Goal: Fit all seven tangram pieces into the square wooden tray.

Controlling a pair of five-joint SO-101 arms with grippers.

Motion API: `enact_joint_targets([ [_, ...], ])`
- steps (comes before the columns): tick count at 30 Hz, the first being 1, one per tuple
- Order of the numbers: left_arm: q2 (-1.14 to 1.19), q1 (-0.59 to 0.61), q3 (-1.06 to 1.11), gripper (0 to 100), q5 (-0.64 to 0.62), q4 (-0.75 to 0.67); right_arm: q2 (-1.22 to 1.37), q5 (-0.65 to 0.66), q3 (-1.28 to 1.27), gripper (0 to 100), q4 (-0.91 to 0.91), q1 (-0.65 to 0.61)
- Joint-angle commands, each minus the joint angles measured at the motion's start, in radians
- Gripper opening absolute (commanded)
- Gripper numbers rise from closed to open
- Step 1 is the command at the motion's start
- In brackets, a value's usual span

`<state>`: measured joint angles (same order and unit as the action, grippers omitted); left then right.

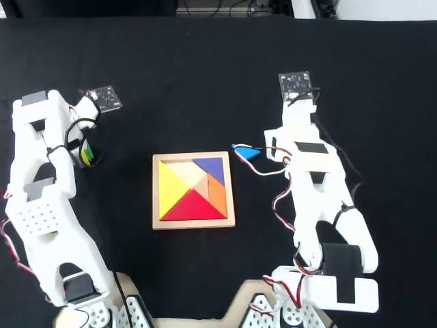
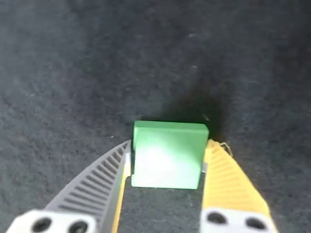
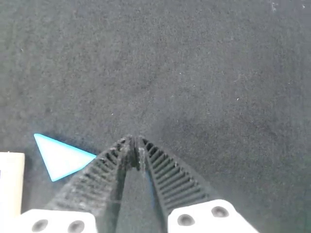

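Tangram pieces status, claws first. Left claw [image 2: 168, 145] is pinching the green square piece [image 2: 167, 155] across its sides, over the black cloth bench [image 2: 146, 58] and well to the left of the square wooden tray [image 1: 193, 224]. Right claw [image 3: 133, 147] is pressed together with nothing in it. Its tips are just beside the light blue triangle [image 3: 63, 156], which lies flat on the bench by the tray's far right corner (outside, not seated). In the tray: yellow large triangle [image 1: 171, 188], red large triangle [image 1: 194, 207], orange piece [image 1: 216, 191], dark blue triangle [image 1: 213, 166]. Pale patch [image 1: 186, 169] between them is bare wood or a pale piece, cannot tell. My read: four seated for sure, green and light blue left to place, so past halfway.
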<state>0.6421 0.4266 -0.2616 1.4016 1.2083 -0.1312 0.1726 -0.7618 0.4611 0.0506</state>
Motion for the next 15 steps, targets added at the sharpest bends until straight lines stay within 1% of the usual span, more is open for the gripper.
enact_joint_targets([
  [1,0.002,-0.004,-0.088,3,0.069,0.092,-0.005,0.009,0.019,1.1,-0.020,-0.015],
  [7,0.000,-0.007,-0.200,3,0.069,0.284,-0.005,0.009,0.019,1.1,-0.020,-0.015],
  [10,0.000,-0.021,-0.326,3,0.068,0.442,-0.005,0.009,0.021,1.1,-0.020,-0.015],
  [12,0.000,-0.061,-0.420,3,0.054,0.562,-0.005,0.009,0.021,1.1,-0.020,-0.015],
  [13,-0.002,-0.088,-0.435,3,-0.005,0.551,-0.005,0.009,0.021,1.1,-0.020,-0.015],
  [15,-0.032,-0.162,-0.461,3,-0.209,0.551,-0.007,0.009,0.021,1.1,-0.020,-0.015],
])
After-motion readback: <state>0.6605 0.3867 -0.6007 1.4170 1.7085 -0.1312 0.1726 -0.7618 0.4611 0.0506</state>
